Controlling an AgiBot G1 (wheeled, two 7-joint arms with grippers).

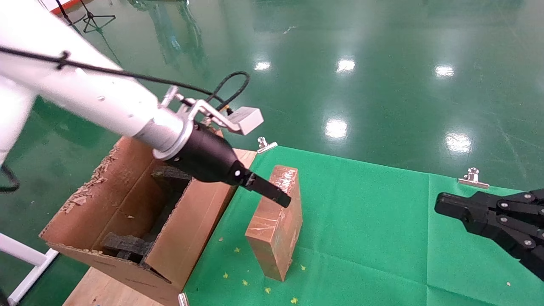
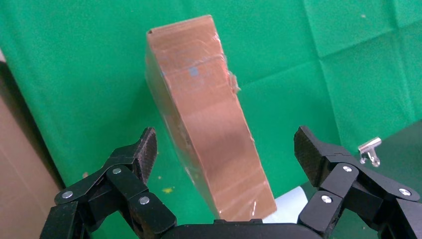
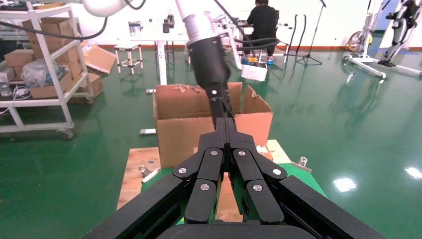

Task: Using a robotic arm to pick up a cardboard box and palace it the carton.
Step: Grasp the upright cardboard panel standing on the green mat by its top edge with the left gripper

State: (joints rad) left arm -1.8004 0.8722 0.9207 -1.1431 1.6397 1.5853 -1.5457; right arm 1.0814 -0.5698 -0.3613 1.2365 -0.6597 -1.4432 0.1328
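The cardboard box (image 1: 276,225), small, brown and tape-wrapped, stands on edge on the green cloth (image 1: 374,221). The white robotic arm (image 1: 85,93) reaches down from the left. Its left gripper (image 1: 284,193) is open and straddles the box's top far end. In the left wrist view the gripper (image 2: 226,147) has one finger on each side of the box (image 2: 204,114), and neither touches it. The carton (image 1: 123,199), open with ragged flaps and black foam inside, stands just left of the box. My right gripper (image 1: 444,208) is shut and empty at the right edge.
Metal clips (image 1: 265,145) (image 1: 473,178) hold the cloth's far edge. A wooden board (image 1: 114,289) lies under the carton. The right wrist view shows the shut gripper (image 3: 226,124), the carton (image 3: 184,124), the left arm (image 3: 209,64) and a shelf rack (image 3: 40,74) beyond.
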